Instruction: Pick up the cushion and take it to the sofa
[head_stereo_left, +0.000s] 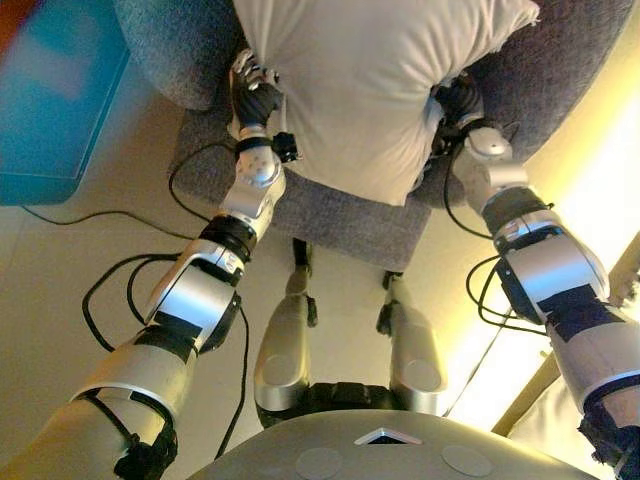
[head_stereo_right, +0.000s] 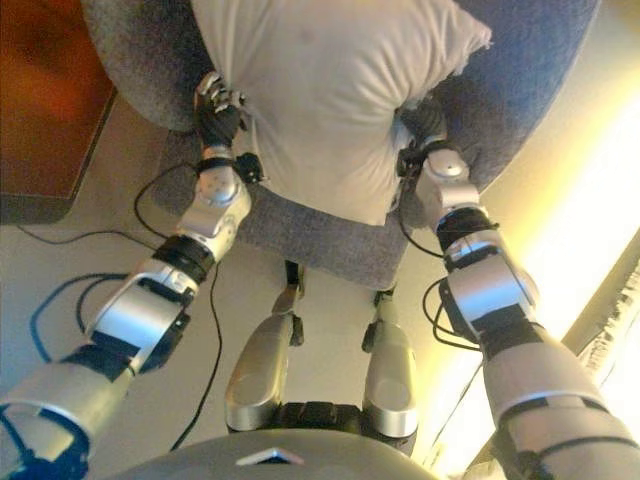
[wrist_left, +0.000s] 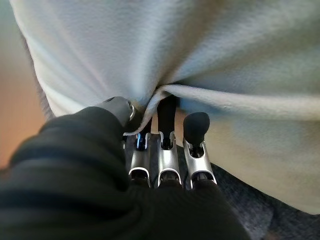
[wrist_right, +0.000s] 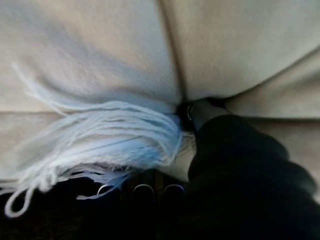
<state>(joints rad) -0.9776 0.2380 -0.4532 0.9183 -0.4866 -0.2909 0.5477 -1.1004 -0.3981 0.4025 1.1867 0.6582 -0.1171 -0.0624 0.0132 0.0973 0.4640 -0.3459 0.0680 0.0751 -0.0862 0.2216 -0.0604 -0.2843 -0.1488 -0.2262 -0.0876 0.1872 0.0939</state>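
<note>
A cream cushion (head_stereo_left: 370, 90) hangs between my two hands just above the seat of a grey sofa (head_stereo_left: 340, 215). My left hand (head_stereo_left: 255, 100) grips its left side; in the left wrist view the fingers (wrist_left: 165, 160) and thumb dig into a fold of the cushion's cloth (wrist_left: 200, 50). On the cushion's right side my right hand (head_stereo_left: 460, 100) presses in. Its thumb (wrist_right: 205, 112) is sunk into the fabric beside a pale tassel (wrist_right: 100, 135), which hides the other fingers. The cushion's lower corner points down over the seat.
The sofa's rounded grey armrest (head_stereo_left: 170, 40) rises just left of my left hand. A glossy-topped table stands on the pale floor (head_stereo_left: 60, 290) at the far left. A bright wooden edge (head_stereo_left: 530, 400) runs along the right side.
</note>
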